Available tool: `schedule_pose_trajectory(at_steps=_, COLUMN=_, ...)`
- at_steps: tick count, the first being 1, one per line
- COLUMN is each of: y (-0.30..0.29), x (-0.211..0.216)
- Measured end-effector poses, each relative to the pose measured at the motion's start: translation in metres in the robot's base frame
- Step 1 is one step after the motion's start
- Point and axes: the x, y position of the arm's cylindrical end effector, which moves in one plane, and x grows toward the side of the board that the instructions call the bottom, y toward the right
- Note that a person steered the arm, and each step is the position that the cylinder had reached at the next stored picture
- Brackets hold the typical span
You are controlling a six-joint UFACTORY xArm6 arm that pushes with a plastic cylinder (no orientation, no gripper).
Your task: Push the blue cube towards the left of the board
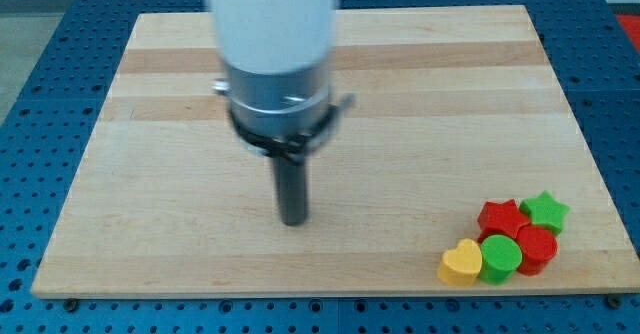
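No blue cube showed; my tip point(293, 220) rested mid-tabletop point(150, 174), well apart from the bottom-right cluster. No claw fitted; next, find the cube.

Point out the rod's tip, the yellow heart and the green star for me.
my tip point(293, 221): camera view, very end of the rod.
yellow heart point(460, 262): camera view, its top face.
green star point(544, 210): camera view, its top face.

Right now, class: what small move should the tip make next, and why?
Probably ease my tip aside: no blue cube shows; it may hide behind the arm. The red star, green star and yellow heart sit at the view's lower right.
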Motion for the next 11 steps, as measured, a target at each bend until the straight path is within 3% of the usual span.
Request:
schedule_pose_trajectory(at_steps=2, y=0.031, x=-0.131)
schedule_pose_trajectory(at_steps=3, y=0.037, x=-0.176)
schedule_pose_trajectory(at_steps=5, y=0.02, x=-0.227)
schedule_pose_trajectory(at_steps=7, y=-0.057, x=-0.239)
schedule_pose_trajectory(at_steps=9, y=-0.133, x=-0.175)
schedule_pose_trajectory(at_steps=11, y=-0.119, x=-0.172)
